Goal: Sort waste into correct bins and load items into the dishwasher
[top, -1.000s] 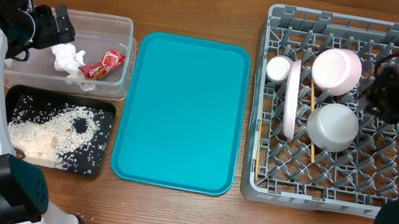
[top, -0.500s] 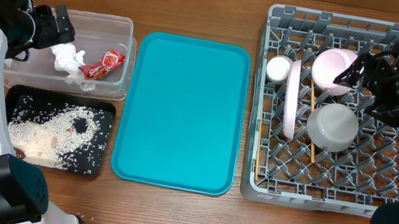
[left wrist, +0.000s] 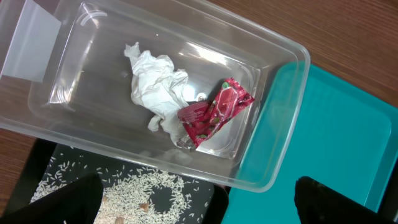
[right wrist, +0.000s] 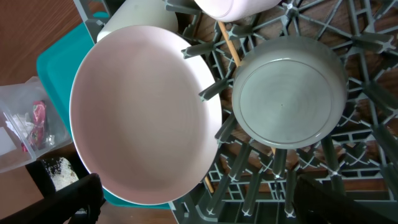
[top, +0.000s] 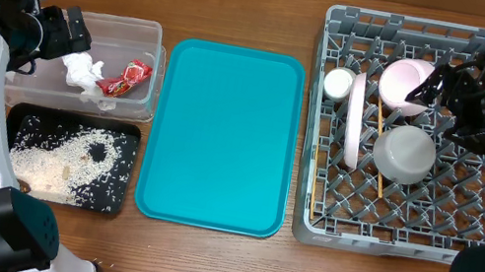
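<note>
- The dish rack [top: 307,223] lies under the right end effector [right wrist: 199,208], whose fingers are spread wide and hold nothing. Loading looks done, so a straight lift out seems safest.
- The teal tray [top: 223,133] sits between both end effectors (no obstacle).
- The pink bowl sits just beneath the right one and is likeliest to be knocked.
- The clear tub [left wrist: 280,74], below the wide, empty left end effector [left wrist: 205,200], holds the tissue [left wrist: 155,87] and the wrapper [left wrist: 214,112].

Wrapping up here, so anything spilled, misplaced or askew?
Nothing stands out: tissue and red wrapper lie in the clear tub, rice is within the black tray, plate stands on edge in the rack.
</note>
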Controlling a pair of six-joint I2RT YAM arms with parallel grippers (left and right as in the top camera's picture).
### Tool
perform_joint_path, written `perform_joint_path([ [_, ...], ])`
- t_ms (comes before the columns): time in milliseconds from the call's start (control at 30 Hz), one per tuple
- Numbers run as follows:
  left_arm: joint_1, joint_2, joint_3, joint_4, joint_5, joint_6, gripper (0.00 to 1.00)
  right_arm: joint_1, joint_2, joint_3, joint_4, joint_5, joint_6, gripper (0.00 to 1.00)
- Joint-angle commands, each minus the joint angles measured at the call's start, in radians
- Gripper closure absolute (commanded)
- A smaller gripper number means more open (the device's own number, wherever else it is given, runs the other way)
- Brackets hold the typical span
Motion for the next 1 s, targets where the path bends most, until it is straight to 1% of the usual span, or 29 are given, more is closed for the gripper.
perform_joint_path([
  [0, 0.0, -0.016, 0.025, 0.001, 0.009, -0.007, 0.0, -0.002, -0.014, 0.018, 0.005, -0.005, -0.003, 0.0],
  [200, -0.001, -0.016, 0.025, 0.001, 0.009, -0.008, 0.0, -0.002, -0.031, 0.018, 0.013, -0.005, -0.003, 0.0],
  [367, 0.0, -0.016, 0.025, 0.001, 0.009, -0.008, 0.0, -0.001, -0.124, 0.018, 0.025, -0.005, -0.003, 0.0],
  [533, 0.0, -0.016, 0.025, 0.001, 0.009, -0.008, 0.0, -0.001, -0.308, 0.018, 0.066, -0.005, -0.003, 0.0],
  [700, 0.0, -0.016, 0.025, 0.001, 0.009, -0.007, 0.0, 0.008, -0.507, 0.018, 0.069, -0.005, -0.003, 0.0],
  [833, 0.0, -0.016, 0.025, 0.001, 0.009, -0.007, 0.0, 0.066, -0.659, 0.018, 0.092, -0.005, -0.003, 0.0],
  [967, 0.0, -0.016, 0.025, 0.001, 0.009, -0.008, 0.0, 0.176, -0.805, 0.018, 0.194, 0.011, -0.003, 0.0],
])
